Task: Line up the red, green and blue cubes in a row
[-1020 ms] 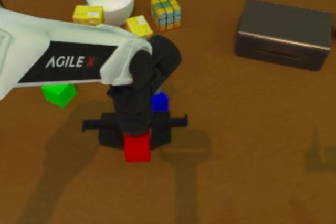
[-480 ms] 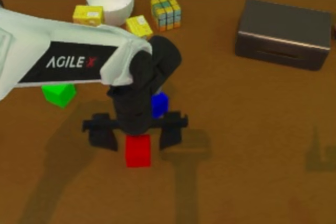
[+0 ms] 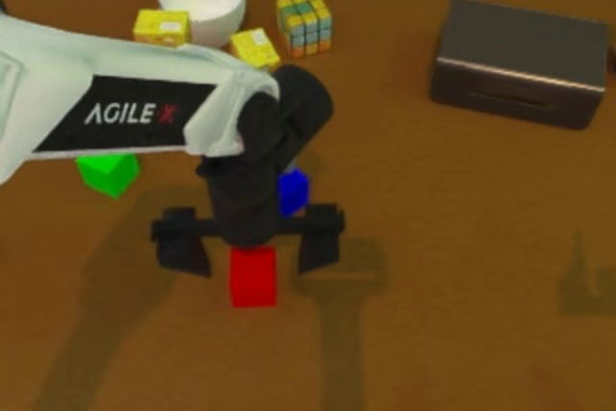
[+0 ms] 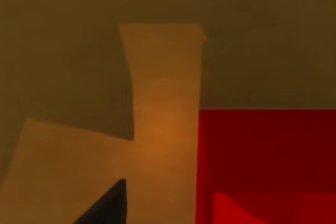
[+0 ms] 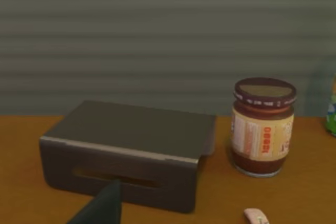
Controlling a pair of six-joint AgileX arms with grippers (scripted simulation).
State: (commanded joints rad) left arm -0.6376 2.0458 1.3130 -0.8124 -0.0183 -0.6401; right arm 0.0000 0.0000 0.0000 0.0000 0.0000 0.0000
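Note:
The red cube [image 3: 253, 276] rests on the table just left of centre. My left gripper [image 3: 250, 245] hovers over its far edge, open, its fingers [image 3: 183, 245] spread wide on either side and apart from it. The left wrist view shows the red cube [image 4: 268, 166] close up beside one dark fingertip [image 4: 107, 208]. Half hidden under the left arm's wrist, the blue cube [image 3: 295, 190] lies just behind the red one. At the left, the green cube [image 3: 108, 172] peeks out from under the white arm. My right gripper [image 5: 105, 205] is out of the top view.
Along the back stand a white bowl [image 3: 200, 2], two yellow boxes [image 3: 161, 26] [image 3: 254, 47] and a multicoloured puzzle cube [image 3: 304, 22]. A grey box [image 3: 520, 60] sits back right, with a brown jar [image 5: 262, 127] beside it.
My left gripper opened from shut on the red cube and let it go. The cube stays on the table where it was set.

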